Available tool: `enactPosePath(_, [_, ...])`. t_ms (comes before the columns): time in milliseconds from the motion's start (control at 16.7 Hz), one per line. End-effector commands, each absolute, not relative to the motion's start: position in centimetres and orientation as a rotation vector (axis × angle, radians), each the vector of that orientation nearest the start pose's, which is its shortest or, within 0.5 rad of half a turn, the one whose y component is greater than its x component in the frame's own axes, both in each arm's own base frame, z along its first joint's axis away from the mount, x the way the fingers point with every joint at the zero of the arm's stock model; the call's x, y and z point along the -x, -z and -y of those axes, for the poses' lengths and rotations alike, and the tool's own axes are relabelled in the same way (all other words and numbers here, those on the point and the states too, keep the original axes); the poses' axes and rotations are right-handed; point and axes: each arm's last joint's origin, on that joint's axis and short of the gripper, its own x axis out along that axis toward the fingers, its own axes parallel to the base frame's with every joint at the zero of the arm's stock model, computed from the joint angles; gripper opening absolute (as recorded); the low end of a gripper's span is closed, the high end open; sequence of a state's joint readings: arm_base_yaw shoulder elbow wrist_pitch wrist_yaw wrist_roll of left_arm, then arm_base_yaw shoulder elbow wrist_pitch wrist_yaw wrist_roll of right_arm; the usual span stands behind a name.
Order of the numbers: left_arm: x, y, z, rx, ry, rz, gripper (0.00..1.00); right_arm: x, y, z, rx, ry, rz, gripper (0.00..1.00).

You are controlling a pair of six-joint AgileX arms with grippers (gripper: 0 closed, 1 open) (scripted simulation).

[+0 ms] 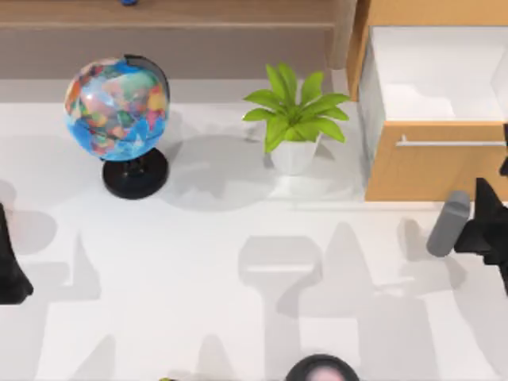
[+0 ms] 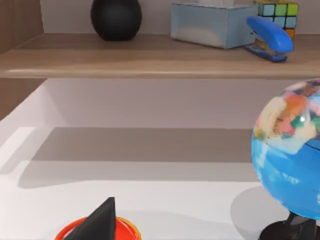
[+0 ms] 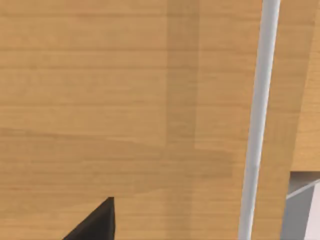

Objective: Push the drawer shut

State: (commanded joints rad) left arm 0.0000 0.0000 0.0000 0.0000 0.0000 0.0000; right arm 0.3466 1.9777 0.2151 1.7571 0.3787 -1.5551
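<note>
The drawer (image 1: pixel 432 119) is seen at two o'clock on the table (image 1: pixel 238 262), pulled out, its white inner walls exposed from above. The wood grain of its front and the thin silver handle (image 3: pixel 257 125) are resolved up close in the right wrist view. The right gripper (image 1: pixel 488 226) is placed just before the front; whether its fingers are spread cannot be told. The left gripper (image 1: pixel 9 266) is parked at nine o'clock.

no readable text, labels or numbers
</note>
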Motion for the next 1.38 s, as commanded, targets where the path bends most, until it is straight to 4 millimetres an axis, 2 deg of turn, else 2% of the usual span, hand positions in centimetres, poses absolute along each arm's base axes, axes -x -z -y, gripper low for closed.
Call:
enactPosePath(300, [-10.6,-16.0,0.1,0.000,0.000,0.000,1.00,-22.8,-8.8,-7.0,1.571,0.005,-0.013,1.00])
enactPosePath(660, [-10.6,-16.0,0.1,0.000,0.000,0.000,1.00,-25.1,-8.9,-7.1,1.571,0.008,-0.008,1.00])
enactPosePath(900, [-10.6,-16.0,0.1,0.000,0.000,0.000,1.00,-25.3,-8.9,-7.1,1.571,0.008,-0.008,1.00])
enactPosePath(1380, [-10.6,-16.0,0.1,0.000,0.000,0.000,1.00,-25.3,-8.9,-7.1,1.571,0.008,-0.008,0.40])
